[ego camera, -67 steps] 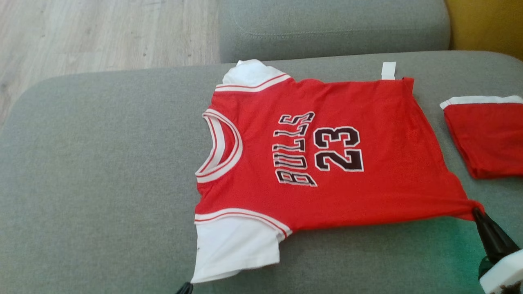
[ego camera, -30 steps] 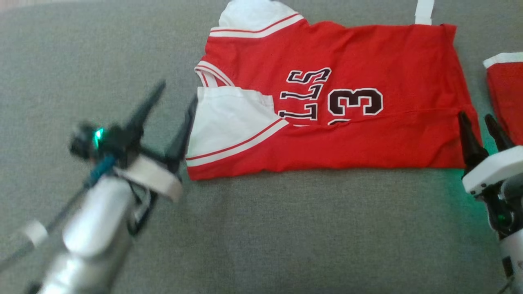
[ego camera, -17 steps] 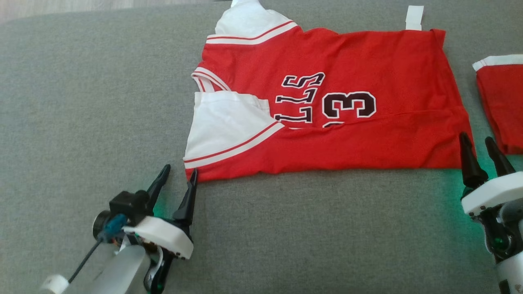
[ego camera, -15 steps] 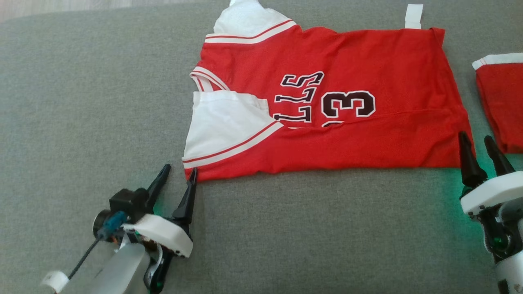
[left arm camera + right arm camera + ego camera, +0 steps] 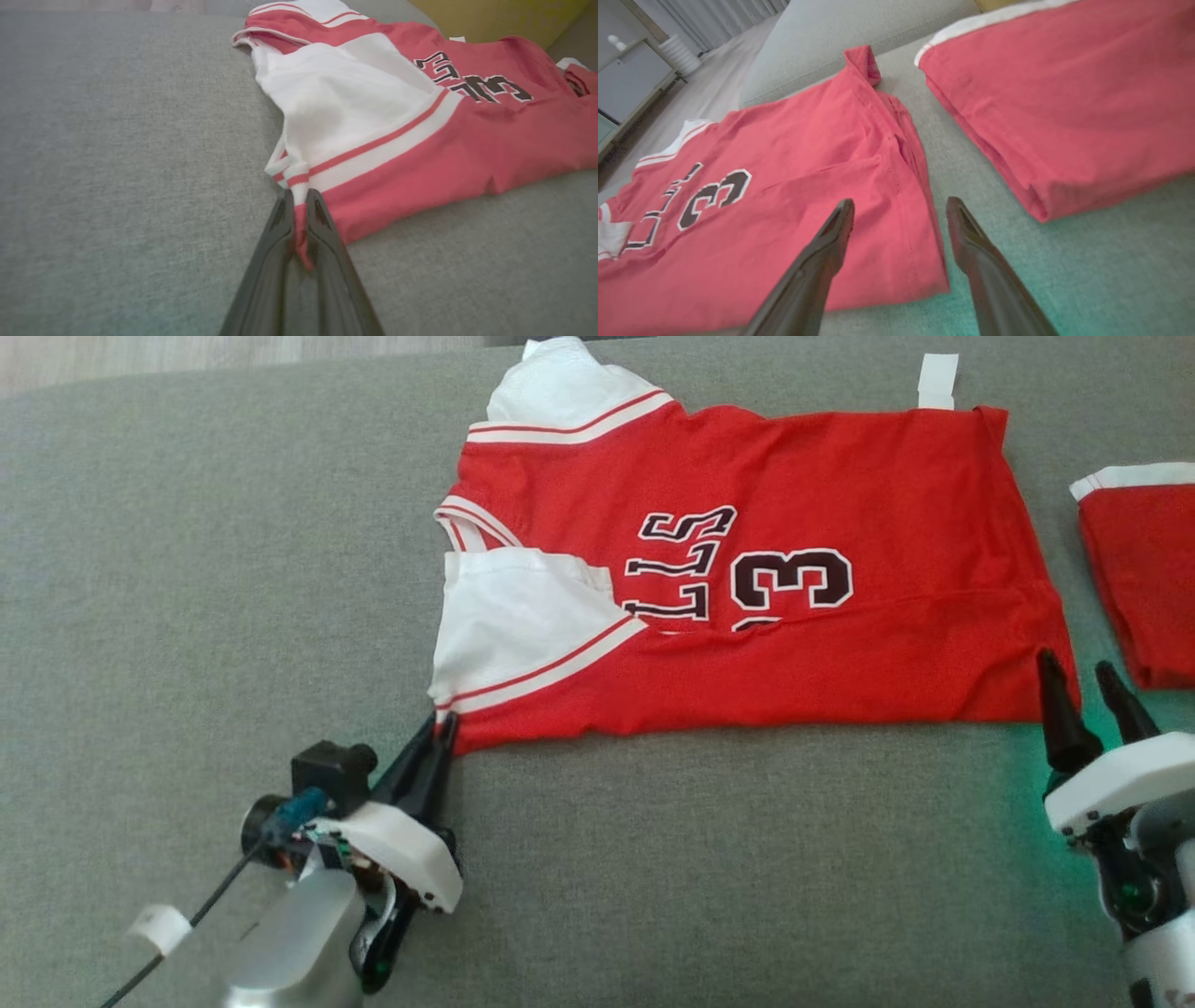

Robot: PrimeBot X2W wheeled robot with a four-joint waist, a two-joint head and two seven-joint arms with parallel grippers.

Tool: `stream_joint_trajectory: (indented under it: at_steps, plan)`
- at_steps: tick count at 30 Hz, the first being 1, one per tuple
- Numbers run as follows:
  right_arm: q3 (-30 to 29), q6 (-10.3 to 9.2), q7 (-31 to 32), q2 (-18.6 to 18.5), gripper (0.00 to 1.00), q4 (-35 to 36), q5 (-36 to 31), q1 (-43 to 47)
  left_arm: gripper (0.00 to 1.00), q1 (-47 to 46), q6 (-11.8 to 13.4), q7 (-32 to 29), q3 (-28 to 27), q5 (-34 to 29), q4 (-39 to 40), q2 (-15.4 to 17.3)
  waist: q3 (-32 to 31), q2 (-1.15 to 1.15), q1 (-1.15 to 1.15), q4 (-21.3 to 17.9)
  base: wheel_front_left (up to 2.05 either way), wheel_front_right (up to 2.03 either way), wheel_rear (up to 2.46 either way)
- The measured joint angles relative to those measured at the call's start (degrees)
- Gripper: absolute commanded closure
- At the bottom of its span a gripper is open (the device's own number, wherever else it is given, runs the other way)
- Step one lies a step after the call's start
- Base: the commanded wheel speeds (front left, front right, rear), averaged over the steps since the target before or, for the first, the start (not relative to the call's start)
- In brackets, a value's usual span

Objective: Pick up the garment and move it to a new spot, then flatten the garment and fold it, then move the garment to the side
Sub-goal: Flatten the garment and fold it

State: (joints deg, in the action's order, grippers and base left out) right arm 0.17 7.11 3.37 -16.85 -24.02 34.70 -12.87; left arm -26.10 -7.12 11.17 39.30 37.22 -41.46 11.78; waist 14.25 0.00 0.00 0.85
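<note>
Grey fabric sofa cushion point(image 5: 233, 569) takes up most of the head view, with a strip of pale wooden floor point(image 5: 187, 355) along the top left. A red basketball jersey point(image 5: 840, 476) with black lettering lies flat on the cushion, collar toward the left and hem toward the right. Its near long edge is folded up over the front, covering part of the lettering. One white sleeve point(image 5: 513, 616) lies on top of the red body. A white tag point(image 5: 936, 381) sticks out at the far edge.

The left end effector point(image 5: 439, 733) is clenched on the jersey's near left corner. In the left wrist view a sliver of red cloth sits pinched between the two dark fingers point(image 5: 299, 200).

The right end effector point(image 5: 1075, 663) is released, with its fingers spread at the near hem corner point(image 5: 900, 202). One finger is over the red cloth and the other over bare cushion; I cannot tell whether either touches.

A folded red garment point(image 5: 1139, 588) with a white band lies just beside the hem, apart from it.
</note>
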Motion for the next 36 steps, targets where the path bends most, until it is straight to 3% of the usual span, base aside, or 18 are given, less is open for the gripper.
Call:
stream_joint_trajectory:
  at_steps: [9,10,11,12,23,36]
  plan:
    - [-3.12,0.0,5.17,1.29,0.0,-8.05,-4.49,-0.85,1.0,1.08,-0.04,2.61,3.92,-0.52,5.12,2.45,-1.28,0.0,0.0,1.58,0.0,0.0,0.0]
    - [-3.26,0.0,6.06,1.33,0.51,-8.34,-4.69,-1.07,1.0,1.18,-0.02,2.61,3.85,-0.75,5.8,2.76,-1.45,0.0,0.0,1.83,0.0,0.0,0.0]
    - [-3.16,0.0,6.94,1.33,0.51,-8.44,-4.69,-1.31,1.0,1.44,0.04,2.63,3.81,-1.2,6.61,3.1,-1.64,0.0,0.0,2.08,0.0,0.0,0.0]
    - [-3.08,0.0,7.81,1.32,1.0,-8.49,-4.57,-1.54,1.0,1.8,0.08,2.71,3.69,-1.6,7.3,3.35,-1.86,0.0,0.0,2.33,0.0,0.0,0.0]
    - [-1.85,0.0,11.47,-0.65,1.0,-4.11,-2.43,5.95,1.0,12.4,3.9,2.76,3.23,-1.81,16.7,6.97,-7.7,0.0,0.0,5.12,0.0,0.0,0.0]
    - [-6.2,0.0,16.67,-3.3,1.0,8.18,-1.46,24.66,1.0,30.53,11.89,-3.28,5.09,1.18,32.29,11.84,-14.03,0.0,-0.02,5.51,0.0,0.0,0.0]
